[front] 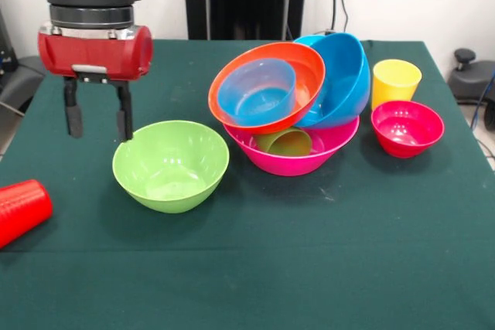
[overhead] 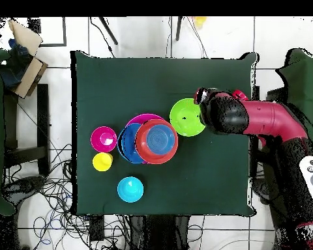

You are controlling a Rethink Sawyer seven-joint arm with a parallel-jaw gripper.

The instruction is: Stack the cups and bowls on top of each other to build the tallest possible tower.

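Note:
My gripper (front: 99, 134) hangs open and empty, its right finger close over the left rim of the lime green bowl (front: 170, 164). The tower stands to the right. Its base is the pink bowl (front: 309, 152), with the green cup (front: 285, 142) lying inside. The orange bowl (front: 309, 75) tilts on top and holds the small translucent blue bowl (front: 257, 90). The large blue bowl (front: 340, 79) leans behind it. The yellow cup (front: 396, 81) and the magenta-red bowl (front: 407, 127) stand to the right. The red cup (front: 19, 210) lies on its side at the left edge. The cyan bowl (overhead: 130, 189) shows fully only in the overhead view.
In the overhead view my arm (overhead: 263, 120) reaches in from the right and covers the gripper, beside the lime green bowl (overhead: 186, 117). The green tablecloth (front: 309, 268) covers the table. Chairs and cables lie around the table.

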